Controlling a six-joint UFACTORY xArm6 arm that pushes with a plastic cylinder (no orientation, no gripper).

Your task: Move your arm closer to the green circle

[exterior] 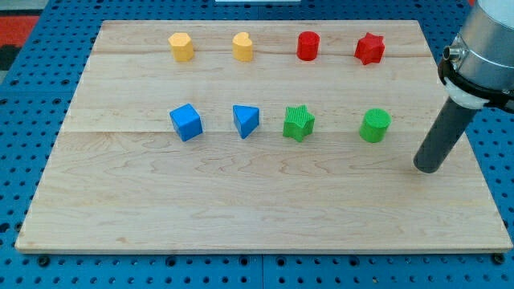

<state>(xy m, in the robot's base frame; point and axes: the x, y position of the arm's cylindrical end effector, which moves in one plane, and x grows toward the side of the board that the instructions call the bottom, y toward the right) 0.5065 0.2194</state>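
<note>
The green circle point(375, 125) stands on the wooden board point(257, 201) at the right of the middle row. My tip point(428, 168) rests on the board to the right of it and a little lower, apart from it. The rod rises from the tip toward the view's top right. A green star point(298, 123) stands to the left of the green circle.
The middle row also holds a blue cube point(186, 122) and a blue triangle point(246, 120). The top row holds a yellow hexagon point(181, 46), a yellow heart point(242, 46), a red circle point(308, 46) and a red star point(369, 48). The board's right edge lies just right of my tip.
</note>
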